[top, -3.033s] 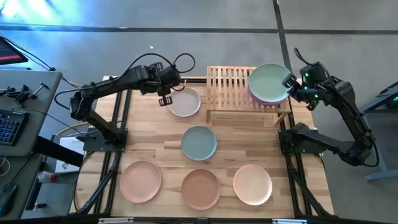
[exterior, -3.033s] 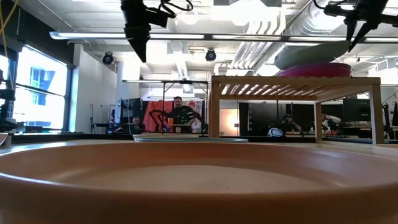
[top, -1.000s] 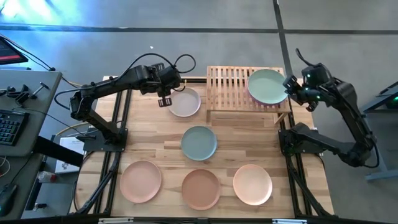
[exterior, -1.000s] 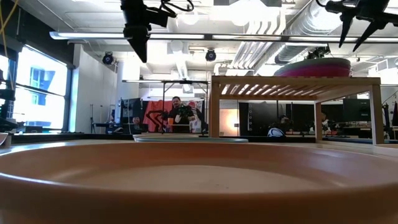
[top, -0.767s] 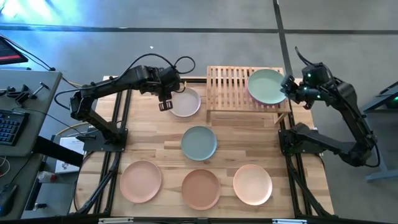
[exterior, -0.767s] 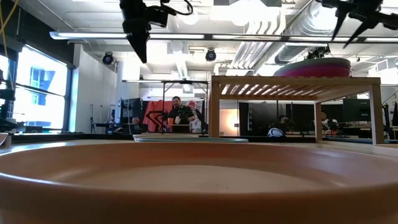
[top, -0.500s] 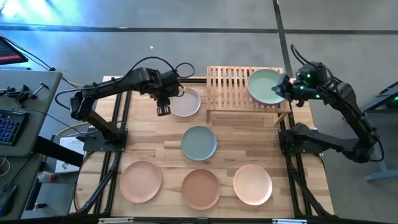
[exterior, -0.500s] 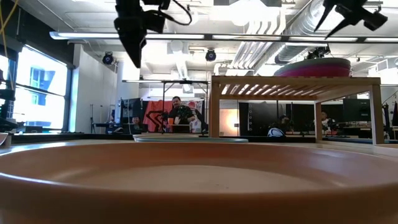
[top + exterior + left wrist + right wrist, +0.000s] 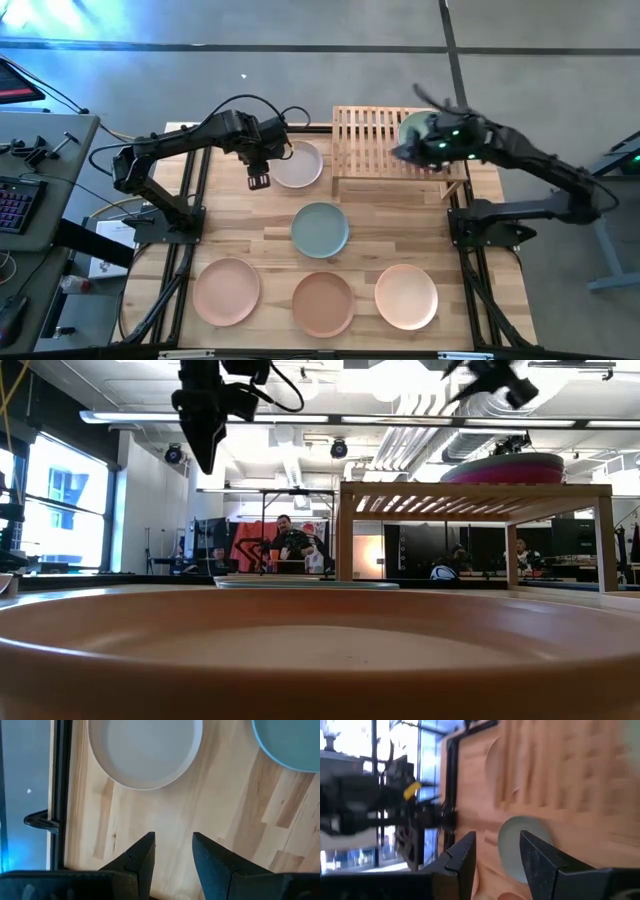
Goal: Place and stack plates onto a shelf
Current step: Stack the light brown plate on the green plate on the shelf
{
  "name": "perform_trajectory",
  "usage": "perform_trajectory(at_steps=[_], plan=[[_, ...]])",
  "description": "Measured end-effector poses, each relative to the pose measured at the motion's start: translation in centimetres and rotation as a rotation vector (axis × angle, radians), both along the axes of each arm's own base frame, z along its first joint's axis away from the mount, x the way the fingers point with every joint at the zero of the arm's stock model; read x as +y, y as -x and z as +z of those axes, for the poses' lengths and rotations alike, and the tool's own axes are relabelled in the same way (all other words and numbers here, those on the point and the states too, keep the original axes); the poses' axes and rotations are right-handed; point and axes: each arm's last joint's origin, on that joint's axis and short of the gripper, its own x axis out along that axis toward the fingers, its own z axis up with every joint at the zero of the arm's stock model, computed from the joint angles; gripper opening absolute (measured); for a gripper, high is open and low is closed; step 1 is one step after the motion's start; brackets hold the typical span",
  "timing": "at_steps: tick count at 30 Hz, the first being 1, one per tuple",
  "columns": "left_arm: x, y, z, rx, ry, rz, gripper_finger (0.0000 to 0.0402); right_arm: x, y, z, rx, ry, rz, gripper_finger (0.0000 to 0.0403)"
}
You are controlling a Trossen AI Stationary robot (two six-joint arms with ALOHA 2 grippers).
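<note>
Mint green plate (image 9: 418, 128) tops stack on shelf (image 9: 372, 140). Right hand (image 9: 402, 153) over shelf, open, empty. Left hand (image 9: 258, 181) open, empty, beside pale pink plate (image 9: 297, 165) on tabletop (image 9: 240, 235). Probably next: grab it.

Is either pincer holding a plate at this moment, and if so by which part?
Nothing is held. The left pincer is open above bare table near the cream plate; the right pincer, open and empty, is over the shelf.

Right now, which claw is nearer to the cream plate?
The left claw: it hangs just beside the cream plate, at its edge. The right claw is above the shelf, farther away.
</note>
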Motion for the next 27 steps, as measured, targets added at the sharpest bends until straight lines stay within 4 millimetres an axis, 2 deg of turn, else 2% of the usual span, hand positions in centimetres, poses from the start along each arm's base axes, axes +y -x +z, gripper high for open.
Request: perform_trajectory(at_steps=[6,11,18,27], plan=[[-0.2,0.0,0.0,-0.022,0.061,0.034,0.012,1.8,-4.7,-1.1,-0.015,0.016,0.136,0.0129],[-0.5,0.1,-0.1,-0.032,0.143,0.047,0.012,3.7,-7.2,-2.2,-0.003,0.015,0.228,0.0129],[-1.6,0.5,-0.2,0.015,0.239,0.065,0.012,5.8,-9.0,-3.8,0.066,0.059,0.355,0.0129],[-4.8,-0.2,-0.2,0.026,0.256,0.141,0.012,7.8,-9.8,-4.7,0.103,0.119,0.514,0.0129]])
